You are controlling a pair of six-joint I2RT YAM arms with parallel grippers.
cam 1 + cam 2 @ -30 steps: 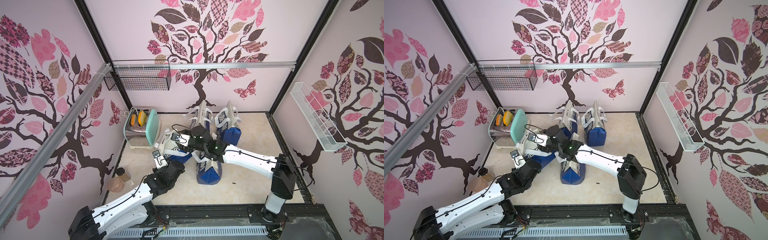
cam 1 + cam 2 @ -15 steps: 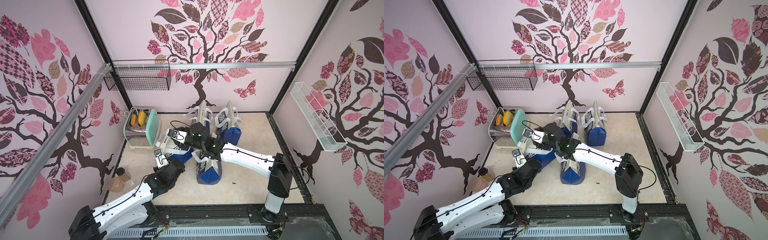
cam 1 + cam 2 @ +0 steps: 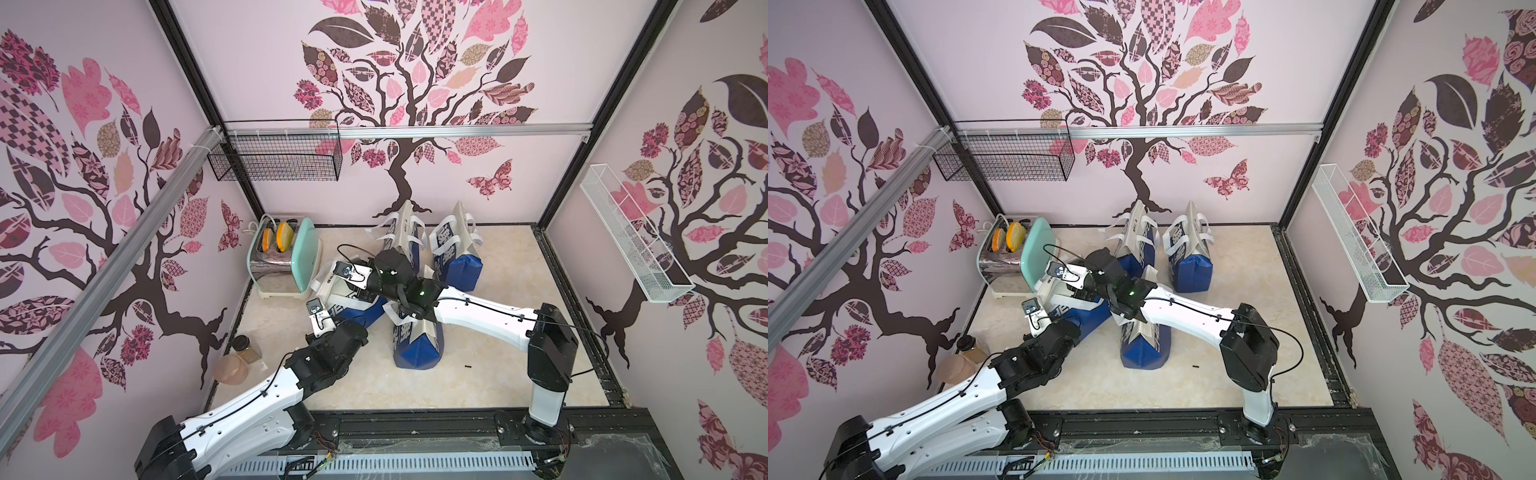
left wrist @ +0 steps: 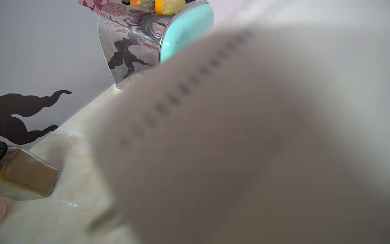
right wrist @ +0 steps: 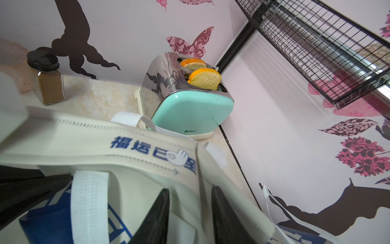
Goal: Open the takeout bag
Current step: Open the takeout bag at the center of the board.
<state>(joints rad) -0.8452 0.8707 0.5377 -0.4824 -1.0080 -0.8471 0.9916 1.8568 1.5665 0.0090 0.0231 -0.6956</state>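
Observation:
The takeout bag (image 3: 361, 312) is blue with a cream top and stands upright, its rim up; it also shows in the other top view (image 3: 1077, 309). My right gripper (image 5: 190, 211) hovers at the bag's cream rim (image 5: 147, 152), its two black fingers (image 5: 158, 215) apart with a fold of the rim between them. In a top view the right gripper (image 3: 366, 294) is over the bag's mouth. My left gripper (image 3: 330, 322) reaches the bag from the front. Blurred cream fabric (image 4: 232, 137) fills the left wrist view and hides its fingers, shut on the bag's edge.
A mint and chrome toaster (image 3: 282, 257) with two bread slices stands just left of the bag. Three more blue bags (image 3: 417, 340) (image 3: 457, 253) (image 3: 401, 232) crowd the middle and back. A spice jar (image 3: 245, 347) and a pink lid (image 3: 228, 368) sit by the left wall.
The right arm has swung left toward the toaster, over the bag's mouth, and its fingers have drawn closer together. The left arm has barely shifted.

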